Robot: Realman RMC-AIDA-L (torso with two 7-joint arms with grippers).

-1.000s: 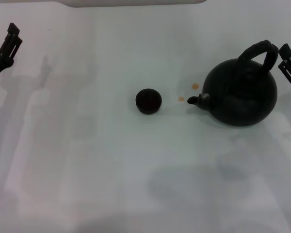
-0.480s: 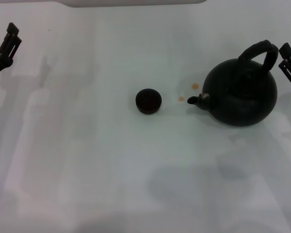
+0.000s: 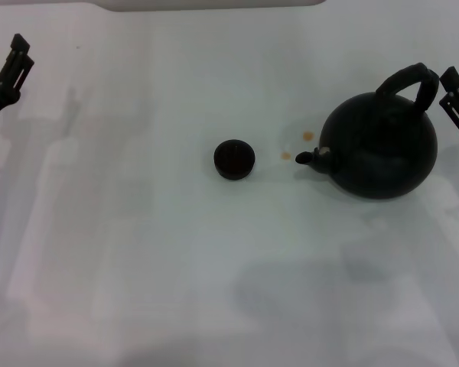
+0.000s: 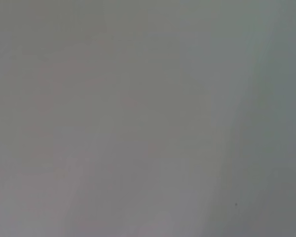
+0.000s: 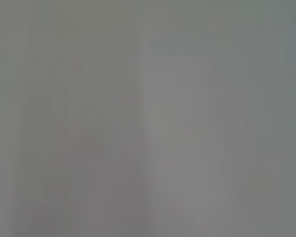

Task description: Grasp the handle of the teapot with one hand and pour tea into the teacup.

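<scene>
The matte-black teapot [image 3: 381, 147] stands on the white table at the right of the head view, with its black-tipped spout [image 3: 304, 157] pointing left. Its arched black handle [image 3: 408, 79] rises over the body. The tiny dark teacup [image 3: 234, 159] stands upright near the middle, a short way left of the spout. Two small amber drops of tea [image 3: 285, 156] lie on the table between cup and spout. My right gripper [image 3: 457, 103] hangs just right of the handle, not holding it. My left gripper [image 3: 14, 65] is parked at the far left edge.
The white table [image 3: 176, 267] stretches wide around the cup and teapot. A pale rim [image 3: 214, 4] runs along the far edge. Both wrist views show only a plain grey surface.
</scene>
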